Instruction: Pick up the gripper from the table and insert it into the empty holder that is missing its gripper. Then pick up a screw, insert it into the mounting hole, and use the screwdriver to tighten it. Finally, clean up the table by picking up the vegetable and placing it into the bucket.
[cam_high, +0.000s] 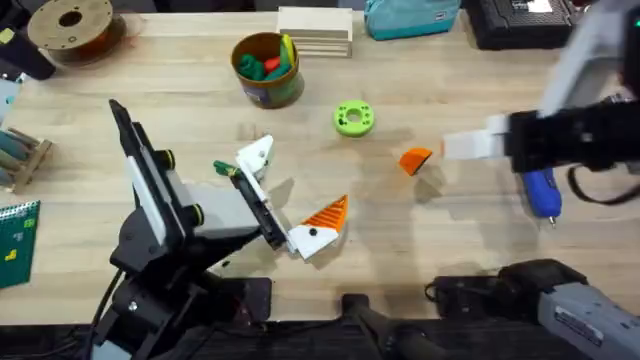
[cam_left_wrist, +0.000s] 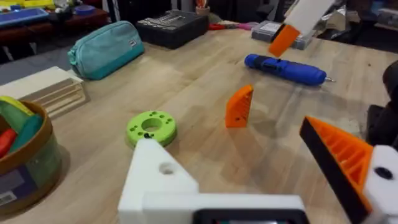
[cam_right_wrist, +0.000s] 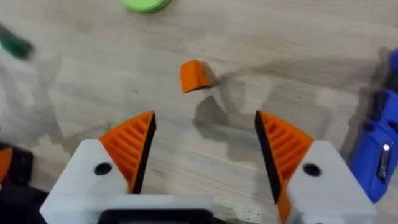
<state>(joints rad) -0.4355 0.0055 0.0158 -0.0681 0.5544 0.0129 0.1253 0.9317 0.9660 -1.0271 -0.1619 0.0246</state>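
The orange piece (cam_high: 415, 160) stands on the table right of centre. My right gripper (cam_right_wrist: 205, 124) is open, hovering just short of it with nothing between its orange pads. My left gripper (cam_high: 297, 182) is open and rests low at centre. Its far finger is the bare white holder (cam_left_wrist: 158, 180), with the mounting hole (cam_left_wrist: 166, 168) in its face. The blue screwdriver (cam_high: 540, 190) lies under the right arm. The dark-green vegetable (cam_high: 222, 168) lies beside the holder. The bucket (cam_high: 266, 68) stands at the back.
A green ring disc (cam_high: 352, 118) lies between the bucket and the orange piece. A brown spool (cam_high: 70, 25) sits at the back left, and wooden boards (cam_high: 315, 30) and a teal pouch (cam_left_wrist: 106, 46) lie along the back edge. The bucket holds toy vegetables.
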